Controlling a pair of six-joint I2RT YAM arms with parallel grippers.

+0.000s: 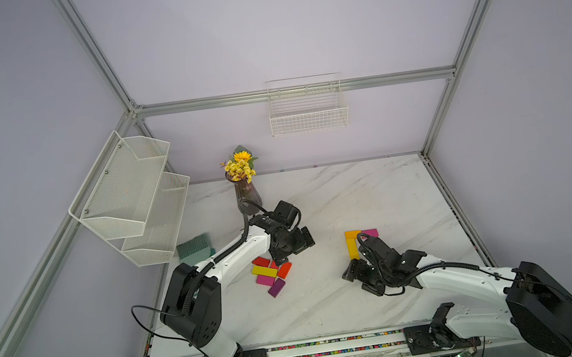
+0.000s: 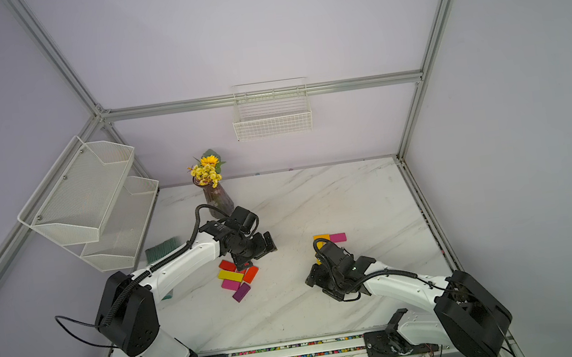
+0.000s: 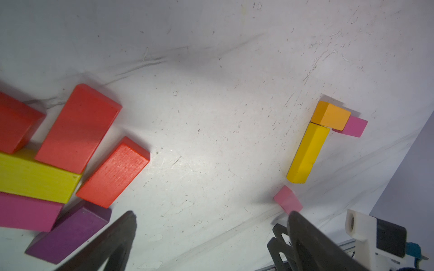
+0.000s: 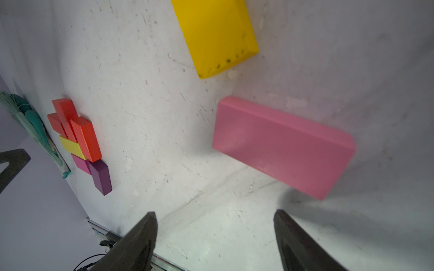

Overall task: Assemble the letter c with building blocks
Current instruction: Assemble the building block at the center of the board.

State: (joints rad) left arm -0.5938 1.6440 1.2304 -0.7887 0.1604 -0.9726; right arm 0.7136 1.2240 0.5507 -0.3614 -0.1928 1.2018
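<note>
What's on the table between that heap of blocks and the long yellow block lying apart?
Nothing: the left wrist view shows only bare, scuffed tabletop between the heap and the long yellow block.

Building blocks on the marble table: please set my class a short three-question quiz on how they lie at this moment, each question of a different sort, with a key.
1. True or false: the light pink block touches the long yellow block of the started letter.
2. Which block forms the letter's corner, between that long yellow block and the magenta block? A purple block, B orange block, C red block.
3. In a few words: does the left tool or the right tool hold a block?

Key: 1 false, a gap shows between them. 2 B. 3 neither; both stand open with nothing between the jaws.
</note>
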